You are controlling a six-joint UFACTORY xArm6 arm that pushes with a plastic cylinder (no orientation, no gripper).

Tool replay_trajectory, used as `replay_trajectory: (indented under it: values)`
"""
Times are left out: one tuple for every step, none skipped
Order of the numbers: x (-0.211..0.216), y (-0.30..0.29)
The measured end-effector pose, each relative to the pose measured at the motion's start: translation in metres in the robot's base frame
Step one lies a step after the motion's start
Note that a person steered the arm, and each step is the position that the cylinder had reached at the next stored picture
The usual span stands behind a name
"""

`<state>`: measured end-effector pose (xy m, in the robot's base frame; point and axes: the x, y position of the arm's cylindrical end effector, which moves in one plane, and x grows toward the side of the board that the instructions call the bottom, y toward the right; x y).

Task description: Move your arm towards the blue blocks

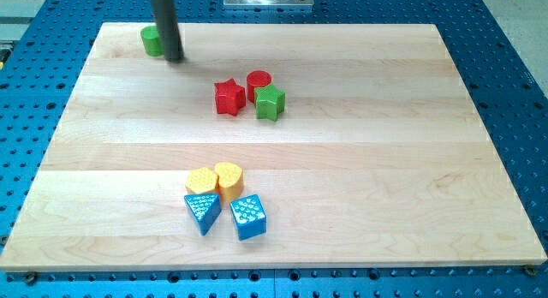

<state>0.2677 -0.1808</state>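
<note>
- Should my tip (175,60) run straight toward 5 o'clock across the wooden board (411,204), it risks clipping the red star (229,98), scattering that cluster.
- Blue blocks: blue triangle (203,211) and blue cube (248,217), side by side at the board's 6 o'clock, below the yellow blocks (216,180).
- My tip: a bare rod that holds nothing, just beside the green cylinder (151,40), at the board's 11 o'clock.

The tip (175,58) stands far left, touching the green cylinder (151,41). Bare board (103,161) lies between it and the near blue blocks (226,214); yellow blocks (216,180) guard their far side, the red and green cluster (249,97) sits right of that path.
</note>
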Motion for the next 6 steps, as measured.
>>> replay_trajectory:
  values:
    - [0.000,-0.053]
    - [0.088,-0.032]
    - [0.221,-0.030]
    - [0.331,-0.003]
    - [0.350,0.068]
    - [0.349,0.132]
